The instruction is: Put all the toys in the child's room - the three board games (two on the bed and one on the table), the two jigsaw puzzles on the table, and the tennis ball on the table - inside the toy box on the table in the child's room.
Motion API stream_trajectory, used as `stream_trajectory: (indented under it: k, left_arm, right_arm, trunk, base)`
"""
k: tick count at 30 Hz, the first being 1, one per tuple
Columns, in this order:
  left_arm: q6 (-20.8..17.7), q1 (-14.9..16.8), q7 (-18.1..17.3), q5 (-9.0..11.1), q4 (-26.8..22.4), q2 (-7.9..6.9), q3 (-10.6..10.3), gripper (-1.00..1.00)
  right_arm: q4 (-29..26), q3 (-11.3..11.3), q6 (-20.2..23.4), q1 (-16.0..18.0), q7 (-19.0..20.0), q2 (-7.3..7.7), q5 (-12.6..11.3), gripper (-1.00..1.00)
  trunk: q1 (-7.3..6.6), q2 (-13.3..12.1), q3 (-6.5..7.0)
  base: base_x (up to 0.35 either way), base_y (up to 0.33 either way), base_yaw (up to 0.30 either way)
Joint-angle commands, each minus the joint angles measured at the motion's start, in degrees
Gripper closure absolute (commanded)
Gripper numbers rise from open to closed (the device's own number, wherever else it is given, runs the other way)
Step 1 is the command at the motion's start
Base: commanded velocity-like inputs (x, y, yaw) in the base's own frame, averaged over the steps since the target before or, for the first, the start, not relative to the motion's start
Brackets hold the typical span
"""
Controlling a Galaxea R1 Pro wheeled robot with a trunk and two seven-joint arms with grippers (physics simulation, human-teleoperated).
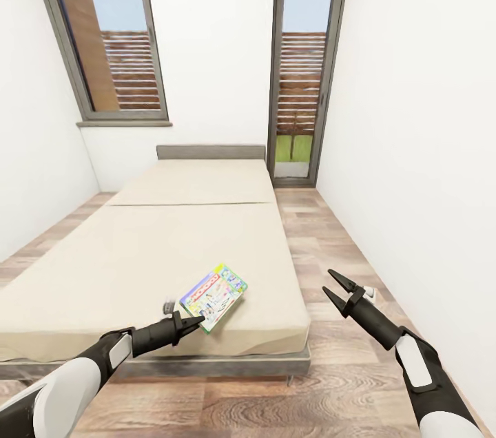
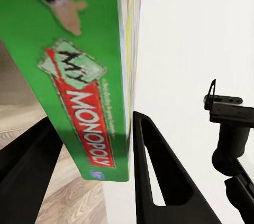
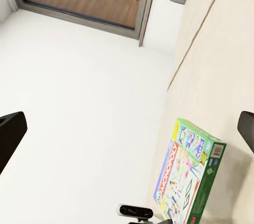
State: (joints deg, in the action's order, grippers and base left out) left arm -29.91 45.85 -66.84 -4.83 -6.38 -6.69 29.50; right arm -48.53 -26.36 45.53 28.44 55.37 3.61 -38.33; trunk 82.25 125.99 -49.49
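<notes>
One board game (image 1: 213,296) (Monopoly) between left pincer (image 1: 191,323) fingers.

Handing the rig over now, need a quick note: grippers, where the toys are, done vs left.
Left gripper: shut on the Monopoly board game, gripped by its edge and tilted up above the bed near its foot.
Right gripper: open, empty, over the floor beside the bed.
Done: one game picked up.
Left: carry it to the toy box; the table, box and other toys aren't visible from here.

Board game (image 1: 213,296) in left gripper, above bed (image 1: 138,252) (near corner).
</notes>
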Motion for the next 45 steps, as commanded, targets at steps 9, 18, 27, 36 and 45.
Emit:
stream_trajectory:
  k: [9,18,27,36,45]
  left_arm:
    - [-1.2,0.2,-0.7,-0.7,-0.2,-0.35,0.6,1.0]
    - [-7.8,0.4,-10.9,-1.2,-6.0,-3.57,-0.4,1.0]
    - [-18.5,0.8,-11.8,-1.3,-15.3,-3.73,-11.2,1.0]
    - [-25.6,1.2,-12.0,-1.3,-25.3,-5.78,-15.6,1.0]
    - [-26.1,1.6,-14.6,-1.2,-25.6,-10.63,-15.8,1.0]
  right_arm:
    - [-0.2,-0.1,0.2,0.0,-0.3,-0.01,-0.1,-1.0]
    - [-0.1,-0.1,0.4,0.1,-5.6,0.08,-0.2,-1.0]
    - [-0.4,-0.1,0.5,0.1,-14.8,0.08,-0.2,-1.0]
    - [-0.6,0.0,0.3,0.1,-15.2,-0.06,-0.3,-1.0]
    - [-0.5,-0.1,-1.7,0.1,-15.2,-0.11,-0.3,-1.0]
  trunk:
    - [-0.89,-1.6,0.67]
    - [-1.55,-2.8,1.21]
    - [-3.53,-6.4,2.82]
    - [-5.51,-10.0,4.44]
    - [-7.48,-13.6,6.05]
  base:
    - [0.0,0.0,0.0]
    - [0.0,0.0,0.0]
    - [0.0,0.0,0.0]
    - [0.0,0.0,0.0]
    - [0.0,0.0,0.0]
